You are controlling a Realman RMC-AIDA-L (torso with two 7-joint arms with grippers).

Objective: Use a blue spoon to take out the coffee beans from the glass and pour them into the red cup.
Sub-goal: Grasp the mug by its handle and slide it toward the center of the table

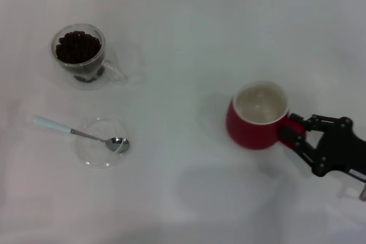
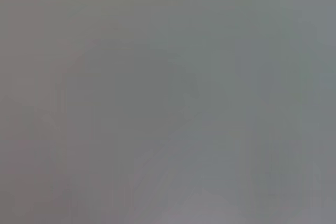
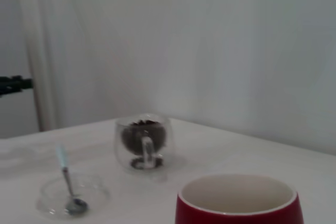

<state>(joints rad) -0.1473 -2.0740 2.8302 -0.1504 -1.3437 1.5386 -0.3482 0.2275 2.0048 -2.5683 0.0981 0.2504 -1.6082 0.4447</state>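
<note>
Head view: one glass (image 1: 80, 55), one red cup (image 1: 257, 116), one blue spoon (image 1: 80, 134), one clear saucer (image 1: 94, 152), all on a white table (image 1: 189, 32); one gripper visible. The glass is clear, double-walled, upright at far left, side handle toward the right, filled near the brim with one heap of coffee beans (image 1: 78, 47), dark brown to black. The spoon lies nearer than the glass, pale blue handle out to the left off the saucer, shiny metal bowl resting on the saucer's right part. The red cup stands upright well apart to the right, glossy dark red outside, cream inside, no beans seen in it. The right gripper (image 1: 293, 132) is at the cup's right side, black fingers closed narrow on the red handle. The left gripper is not seen here. Left wrist view: only a flat grey blur, nothing to count. Right wrist view: one red cup (image 3: 239, 203) closest, cream inside and red wall; beyond it one glass (image 3: 143, 142) with beans (image 3: 140, 135), its handle facing the camera; one spoon (image 3: 67, 179) with its bowl in the saucer (image 3: 50, 198); own fingers not shown.
</note>
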